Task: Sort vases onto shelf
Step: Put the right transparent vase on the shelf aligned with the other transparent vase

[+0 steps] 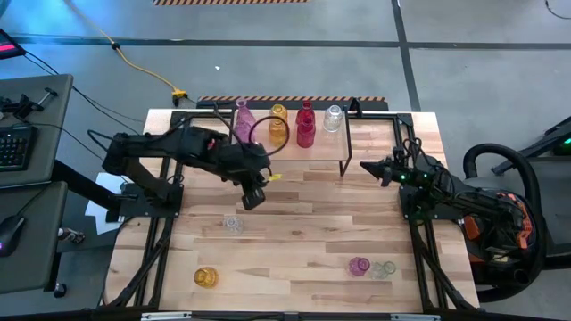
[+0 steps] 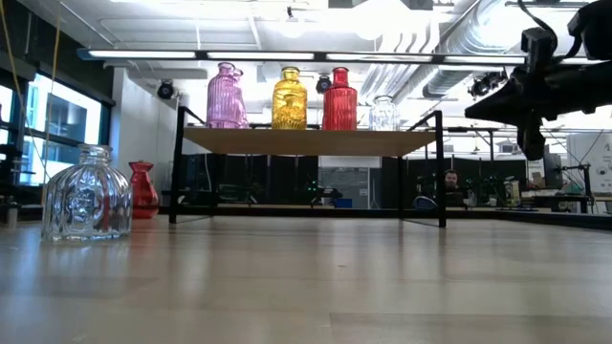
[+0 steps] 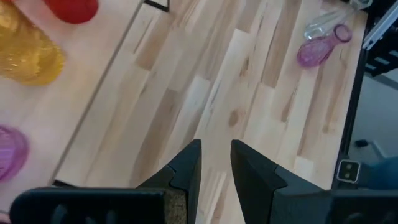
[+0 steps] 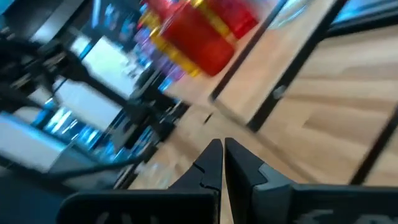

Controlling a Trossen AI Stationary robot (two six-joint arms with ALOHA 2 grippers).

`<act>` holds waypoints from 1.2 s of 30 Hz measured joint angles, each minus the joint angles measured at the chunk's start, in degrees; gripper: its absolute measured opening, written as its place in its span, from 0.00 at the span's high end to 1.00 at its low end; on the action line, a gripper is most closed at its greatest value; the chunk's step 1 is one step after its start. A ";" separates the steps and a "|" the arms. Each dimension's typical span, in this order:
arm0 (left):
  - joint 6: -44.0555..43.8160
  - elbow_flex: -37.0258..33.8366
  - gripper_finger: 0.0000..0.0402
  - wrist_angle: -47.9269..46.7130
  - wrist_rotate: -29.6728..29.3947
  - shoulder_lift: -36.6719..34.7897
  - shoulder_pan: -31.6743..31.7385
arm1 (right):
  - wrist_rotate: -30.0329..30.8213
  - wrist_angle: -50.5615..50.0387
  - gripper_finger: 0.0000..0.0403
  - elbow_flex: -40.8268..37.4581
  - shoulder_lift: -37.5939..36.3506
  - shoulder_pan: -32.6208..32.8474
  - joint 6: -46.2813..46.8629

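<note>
On the small raised shelf (image 1: 357, 134) with its light wooden top and black metal frame stood ribbed glass vases, some behind others: pink (image 1: 244, 119), amber (image 1: 278, 125), red (image 1: 305, 125) and clear (image 1: 333, 118). The left pincer (image 1: 253, 198) hung in front of the shelf, fingers slightly parted and holding nothing. The right pincer (image 1: 375, 168), beside the shelf's end, was closed and empty.

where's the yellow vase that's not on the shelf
In the high view the yellow vase sits at the table's front left corner, alone; its nearest neighbour is a clear vase.
</note>
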 joint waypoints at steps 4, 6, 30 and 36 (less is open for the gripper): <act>-1.51 0.00 0.81 1.21 0.02 0.94 -0.21 | -5.88 2.12 1.00 0.00 0.00 0.02 2.47; -2.48 0.00 0.81 1.70 -0.01 1.29 -0.19 | -8.31 2.93 1.00 0.00 -0.08 0.02 6.17; -5.37 0.00 0.81 1.17 0.52 1.40 -0.15 | -23.17 14.66 0.56 1.61 0.39 0.02 13.33; -1.21 0.00 0.81 -0.65 1.89 1.40 -0.15 | -27.63 9.46 0.55 14.08 1.02 0.02 11.20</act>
